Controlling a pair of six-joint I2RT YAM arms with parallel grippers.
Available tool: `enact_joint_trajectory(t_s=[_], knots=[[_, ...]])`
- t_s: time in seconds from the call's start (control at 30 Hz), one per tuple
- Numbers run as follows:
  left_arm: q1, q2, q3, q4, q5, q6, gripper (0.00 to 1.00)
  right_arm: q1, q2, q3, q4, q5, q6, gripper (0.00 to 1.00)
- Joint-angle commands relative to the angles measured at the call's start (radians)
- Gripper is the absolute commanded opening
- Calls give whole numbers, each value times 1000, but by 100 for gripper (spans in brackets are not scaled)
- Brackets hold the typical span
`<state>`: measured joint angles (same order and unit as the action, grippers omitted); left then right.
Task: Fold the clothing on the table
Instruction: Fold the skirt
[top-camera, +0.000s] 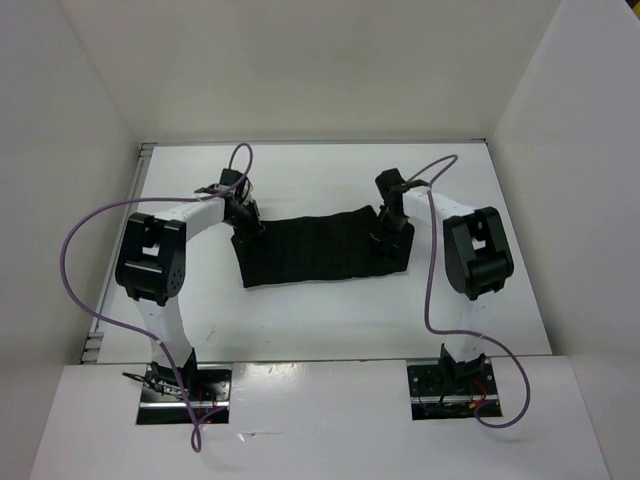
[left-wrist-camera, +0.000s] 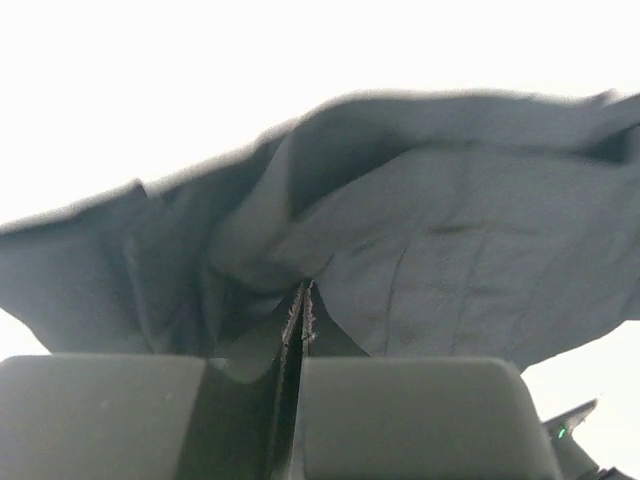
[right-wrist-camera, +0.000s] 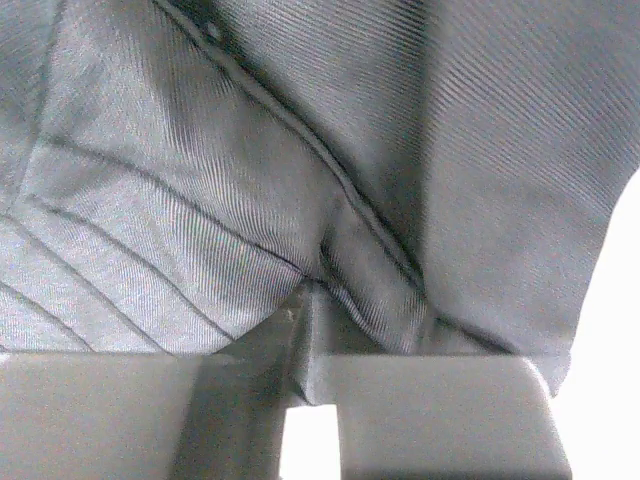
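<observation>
Both sets of jaws gripped the black clothing (top-camera: 315, 250) on the white bench (top-camera: 300, 325): left gripper (top-camera: 245, 222) at nine o'clock, right gripper (top-camera: 388, 232) at three o'clock.

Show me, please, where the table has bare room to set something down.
Bare table lies between the clothing and the back wall, and between it and the arm bases. Crowded: the clothing's ends, where left gripper and right gripper pinch it.

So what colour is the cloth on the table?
The cloth is plain black, clearest from the top camera. Close up, the right wrist view shows faint ribs.
</observation>
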<state>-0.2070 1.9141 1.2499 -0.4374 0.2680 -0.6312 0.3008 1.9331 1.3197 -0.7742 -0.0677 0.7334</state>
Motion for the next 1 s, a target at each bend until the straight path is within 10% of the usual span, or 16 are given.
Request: enact_joint_trajectory(t_s=[0.0,0.2,0.97], knots=[[29,6,106,-40,-41,28,2,23,-77,75,47,158,-43,46],[50,-3,155,-31,-50,28,4,-12,-368,-81,56,197,-123,98],[60,-36,83,-21,-16,10,4,-212,-111,-149,289,-182,-215,100]])
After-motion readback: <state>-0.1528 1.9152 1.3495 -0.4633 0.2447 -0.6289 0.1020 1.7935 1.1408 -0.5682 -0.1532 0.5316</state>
